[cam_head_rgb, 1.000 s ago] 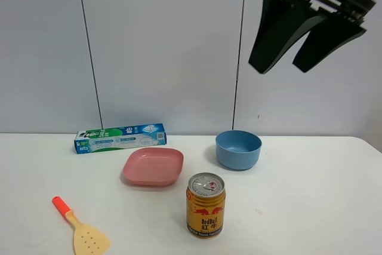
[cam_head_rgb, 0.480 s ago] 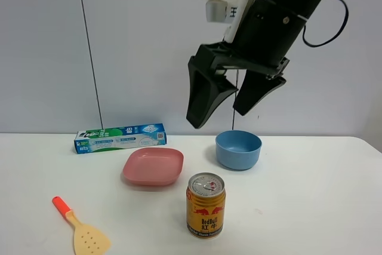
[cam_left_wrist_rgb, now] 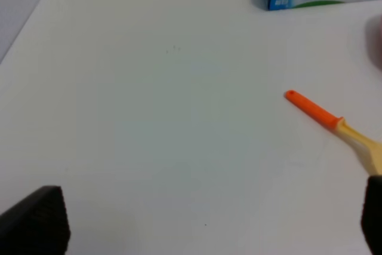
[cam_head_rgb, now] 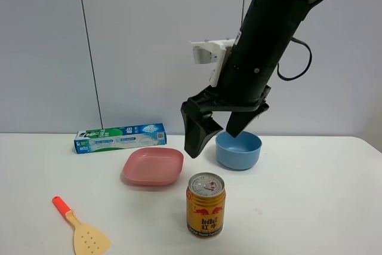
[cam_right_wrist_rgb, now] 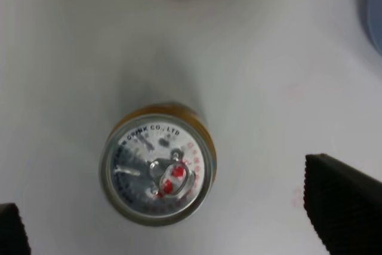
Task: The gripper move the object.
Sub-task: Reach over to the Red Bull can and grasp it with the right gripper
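The gold Red Bull can point(cam_head_rgb: 206, 205) stands upright on the white table point(cam_head_rgb: 310, 201), in front of the plate and bowl. My right gripper point(cam_head_rgb: 215, 135) hangs open just above and behind it, on a black arm with a white box at the wrist. In the right wrist view the can's silver top point(cam_right_wrist_rgb: 158, 168) lies between the two spread fingertips of that gripper point(cam_right_wrist_rgb: 179, 222), well below them and untouched. My left gripper point(cam_left_wrist_rgb: 203, 219) is open and empty over bare table; it is out of the exterior view.
A pink plate point(cam_head_rgb: 153, 166) and a blue bowl point(cam_head_rgb: 239, 149) sit behind the can. A toothpaste box point(cam_head_rgb: 119, 138) lies at the back left. An orange-handled spatula point(cam_head_rgb: 80, 228) lies at the front left, also in the left wrist view point(cam_left_wrist_rgb: 325, 117).
My right arm has come down from the upper right and moved left, with the open gripper now just above the can. The can and the other things have not moved.
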